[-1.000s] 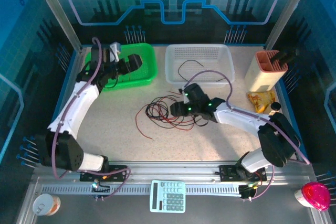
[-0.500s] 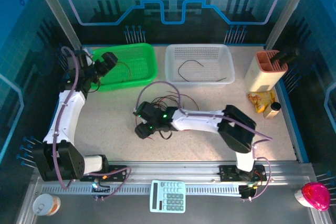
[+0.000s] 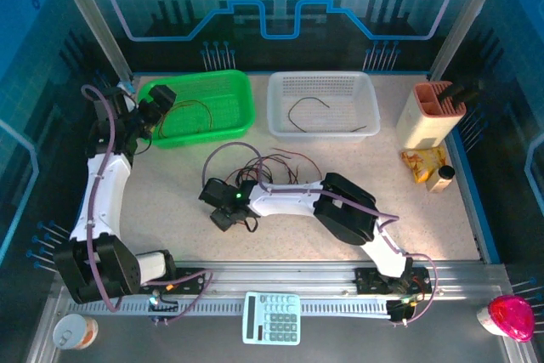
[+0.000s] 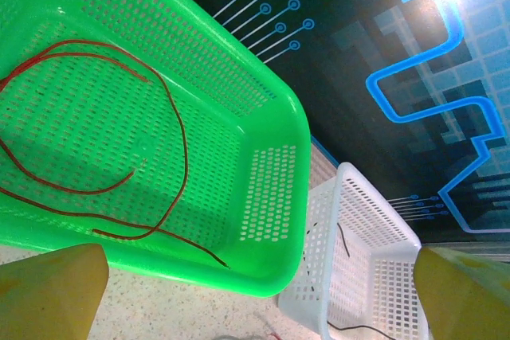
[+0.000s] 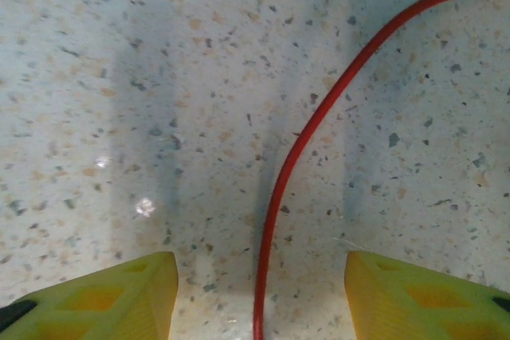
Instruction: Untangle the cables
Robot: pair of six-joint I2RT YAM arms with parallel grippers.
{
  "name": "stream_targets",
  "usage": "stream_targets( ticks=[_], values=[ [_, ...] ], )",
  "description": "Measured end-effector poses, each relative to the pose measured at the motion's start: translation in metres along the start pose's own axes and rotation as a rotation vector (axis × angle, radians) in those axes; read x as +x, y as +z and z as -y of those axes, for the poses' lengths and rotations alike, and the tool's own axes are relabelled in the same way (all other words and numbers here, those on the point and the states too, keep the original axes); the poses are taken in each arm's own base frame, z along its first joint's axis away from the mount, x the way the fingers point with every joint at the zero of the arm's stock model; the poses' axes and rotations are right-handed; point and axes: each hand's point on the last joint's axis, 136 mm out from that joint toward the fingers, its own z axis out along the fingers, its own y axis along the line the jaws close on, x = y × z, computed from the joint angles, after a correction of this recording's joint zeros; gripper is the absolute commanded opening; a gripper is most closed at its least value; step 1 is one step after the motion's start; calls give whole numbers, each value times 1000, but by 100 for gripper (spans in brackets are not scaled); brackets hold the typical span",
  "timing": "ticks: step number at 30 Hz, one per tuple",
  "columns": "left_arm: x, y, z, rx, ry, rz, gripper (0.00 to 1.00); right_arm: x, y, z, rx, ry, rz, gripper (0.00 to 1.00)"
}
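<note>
Straddling a red strand with the right jaws

Calculator (image 3: 272,318) sits on the near rail, between the two arm bases. Right gripper (image 3: 219,207) is reached across to left of centre, low over the speckled worktop (image 3: 170,201). Its jaws are spread, nothing pinched. In the wrist view a red strand (image 5: 319,117) lies flat on the worktop and runs between the yellow fingertips (image 5: 103,292), clear of both.

Main tangle of cables (image 3: 272,167) lies mid-worktop, just far-right of that gripper, with red and black loops mixed together. Part of it is hidden by the right arm.

Left gripper (image 3: 160,96) is at the far left, over the left end of the green basket (image 3: 246,99). Its jaws are spread wide and hold nothing. Red strands lie on the floor of the green basket. White basket (image 3: 323,78) stands just right of the green one, with a black cable (image 3: 306,106) inside it. Tan holder (image 3: 429,112) stands at the far right, well apart from the tangle.
</note>
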Motion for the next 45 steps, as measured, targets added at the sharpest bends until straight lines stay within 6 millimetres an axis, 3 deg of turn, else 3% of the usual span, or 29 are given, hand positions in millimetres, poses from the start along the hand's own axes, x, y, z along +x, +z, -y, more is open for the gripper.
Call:
stream_targets(
  ticks=[6,15,21,23,26,30,33,39,45],
  values=[
    [2,0,3,16,1,-12,99,-4,4,2,21,0,0,48],
    [3,0,7,41,5,-22,99,-6,4,-3,11,-8,12,1],
    [5,-1,14,77,12,-37,99,-9,-10,3,1,-7,19,0],
    [7,-1,17,91,14,-47,99,-21,-30,5,-26,-1,54,0],
    [11,-3,23,116,25,-62,99,-52,-82,12,-89,30,162,0],
    [26,-8,43,172,84,-100,99,-97,-176,37,-167,94,367,0],
    [45,-12,62,224,140,-143,99,-117,-241,62,-202,135,510,0],
    [87,-22,100,338,284,-224,99,-123,-336,104,-239,191,704,0],
    [122,-36,139,470,448,-271,97,-120,-386,132,-260,217,804,0]
  ],
)
